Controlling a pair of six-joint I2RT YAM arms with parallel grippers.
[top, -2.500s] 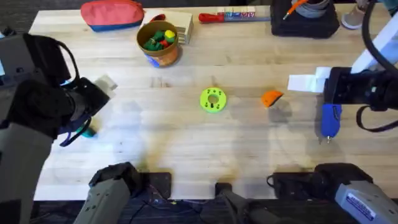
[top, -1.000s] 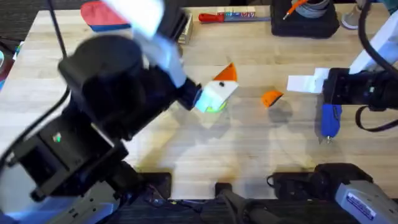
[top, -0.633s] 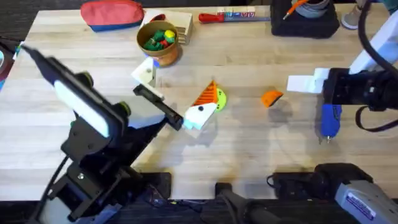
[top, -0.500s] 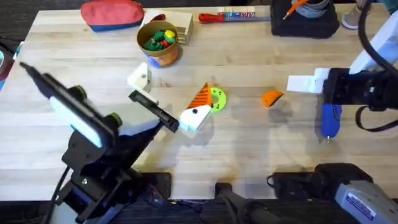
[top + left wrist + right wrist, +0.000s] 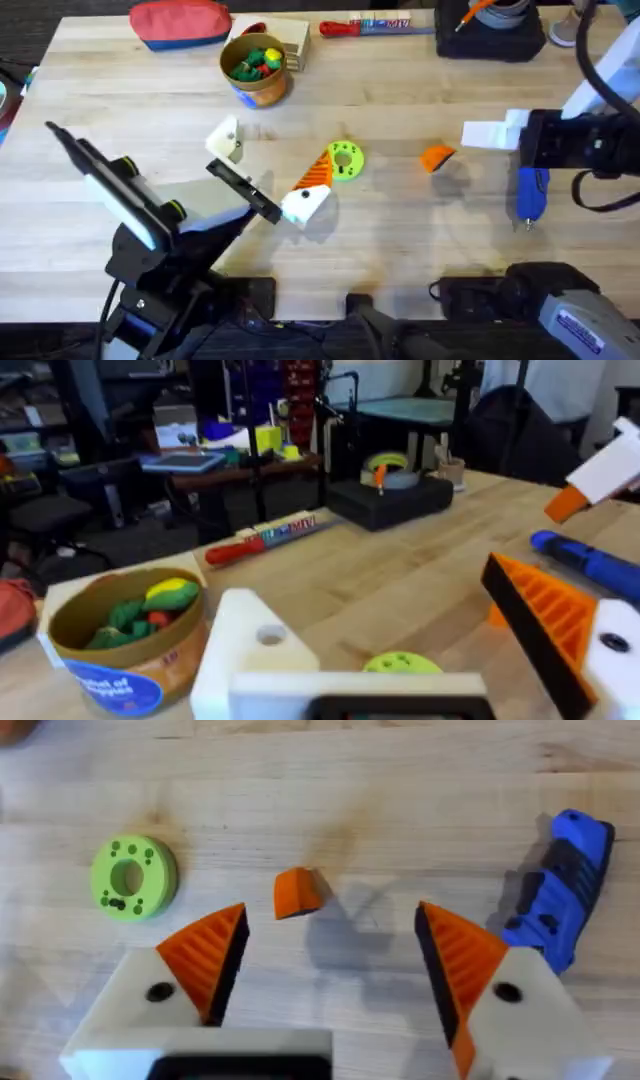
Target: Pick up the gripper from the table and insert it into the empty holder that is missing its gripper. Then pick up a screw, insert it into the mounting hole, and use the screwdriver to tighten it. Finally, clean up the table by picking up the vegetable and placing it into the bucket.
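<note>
Wooden table (image 5: 400,240), lime disc (image 5: 344,160) beside loose orange finger (image 5: 437,157)

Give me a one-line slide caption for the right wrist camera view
Open right gripper hovering over the loose orange finger, green disc and blue screwdriver either side.

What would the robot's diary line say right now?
left tool: open, holder bare | right tool: open, empty, near loose gripper | screwdriver: on table
</note>
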